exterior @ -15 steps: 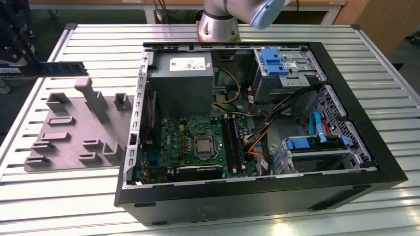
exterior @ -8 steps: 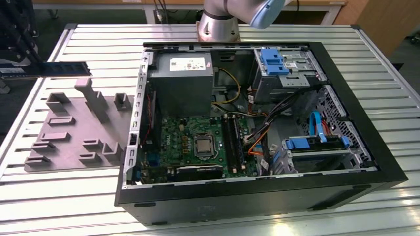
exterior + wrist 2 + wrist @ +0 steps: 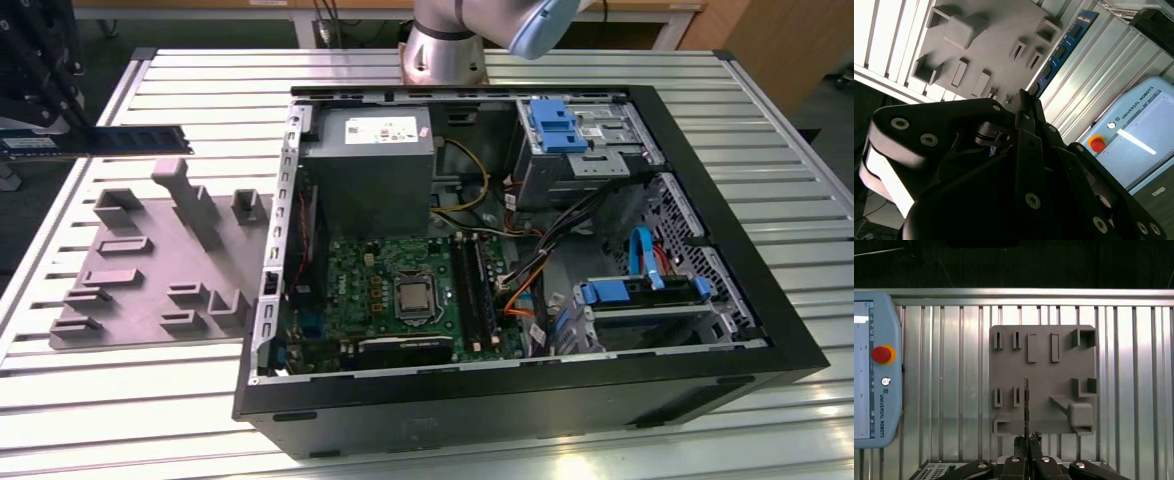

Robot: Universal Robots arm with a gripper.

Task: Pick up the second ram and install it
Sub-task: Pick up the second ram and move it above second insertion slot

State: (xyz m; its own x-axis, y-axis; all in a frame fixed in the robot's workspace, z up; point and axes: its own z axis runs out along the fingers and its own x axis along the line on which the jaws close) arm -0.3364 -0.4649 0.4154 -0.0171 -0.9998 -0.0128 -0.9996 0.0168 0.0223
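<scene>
Pinching the second ram (image 3: 1026, 402) edge-on between the fingers of the gripper (image 3: 1027, 441), closed tight against both its faces; holding it above the grey fixture plate (image 3: 1044, 385) on the slatted table (image 3: 944, 390), near the teach pendant (image 3: 874, 370); hanging at the exterior view's left, well apart from the open computer case (image 3: 534, 230).

The silver-grey robot arm (image 3: 445, 45) stands upright on its round base column, with a pale blue joint cap (image 3: 541, 25) bending off beside it. In the first wrist view the black metal gripper (image 3: 1026, 441) has its jaws closed on the thin dark blue-green second ram (image 3: 1026, 405), seen edge-on
</scene>
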